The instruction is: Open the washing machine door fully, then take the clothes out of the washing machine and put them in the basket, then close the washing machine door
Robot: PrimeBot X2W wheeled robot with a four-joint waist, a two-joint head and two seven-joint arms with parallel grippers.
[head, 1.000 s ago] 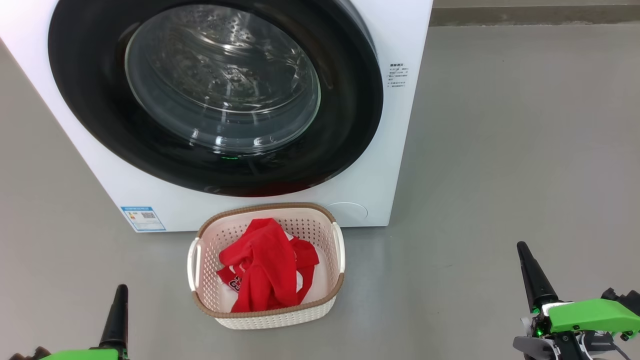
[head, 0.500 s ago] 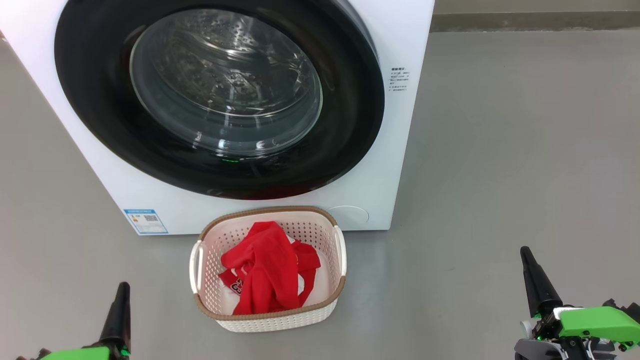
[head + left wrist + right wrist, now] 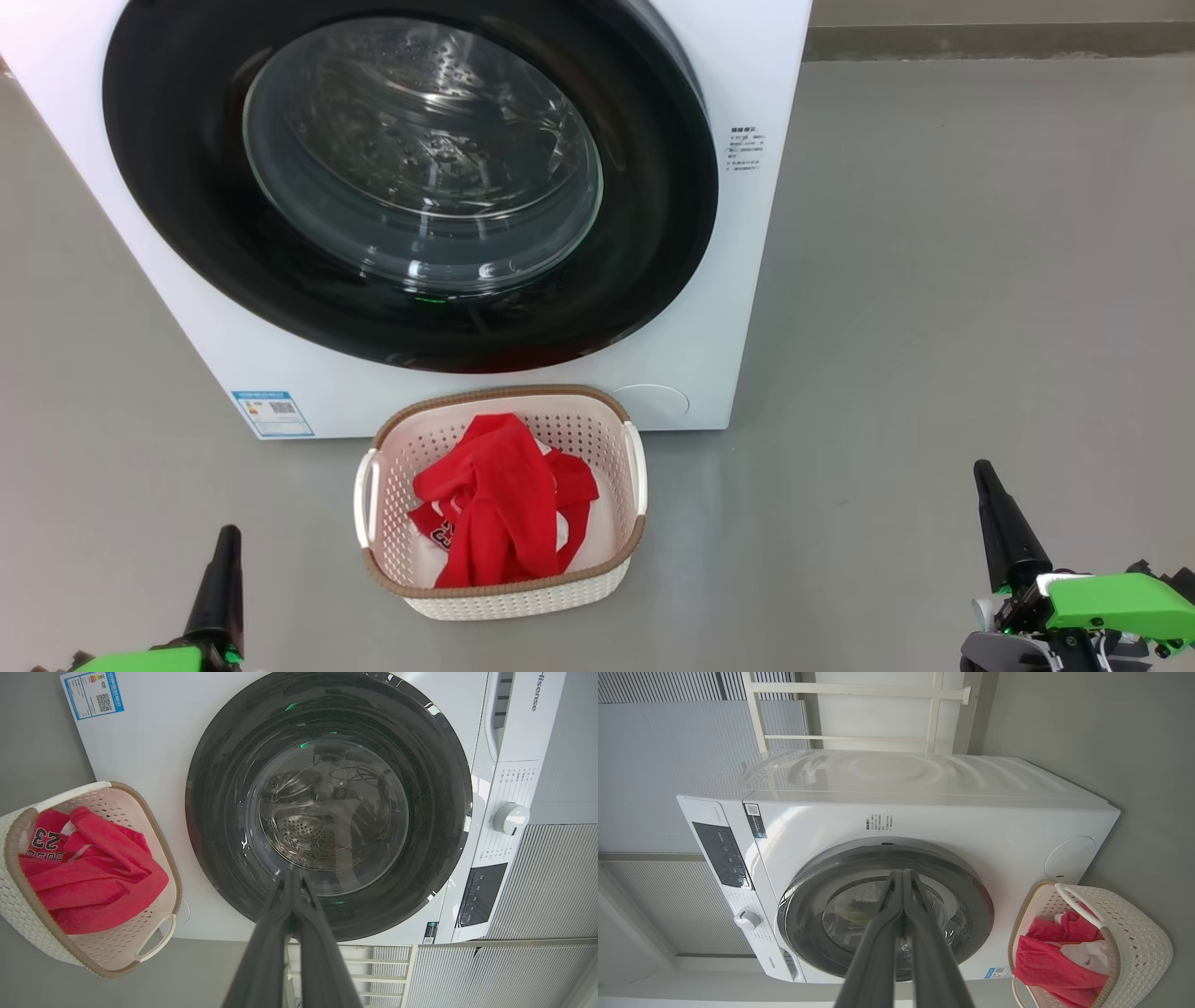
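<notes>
The white washing machine [image 3: 756, 280] stands ahead with its round black-rimmed door [image 3: 411, 177] flat against its front. On the floor before it sits the cream perforated basket [image 3: 627, 551], holding the red and white clothes [image 3: 495, 499]. My left gripper [image 3: 224, 546] is at the lower left, shut and empty, left of the basket. At the lower right my right gripper [image 3: 985, 481] is likewise shut with nothing held. Both wrist views look along pressed-together fingers [image 3: 292, 891] [image 3: 903, 891] toward the door [image 3: 327, 807] [image 3: 885, 910], with the basket [image 3: 18, 933] [image 3: 1134, 933] and clothes [image 3: 88, 872] [image 3: 1050, 961] to one side.
Grey floor [image 3: 934, 280] spreads to the right of the machine and around the basket. A blue label sticker [image 3: 273, 413] marks the machine's lower left corner. The control panel and knob [image 3: 510, 817] show on the machine's upper front. A white rail frame [image 3: 859, 714] stands behind it.
The whole head view shifted slightly down between one second ago and half a second ago, so the camera moved. Machine, basket and both grippers hold their places.
</notes>
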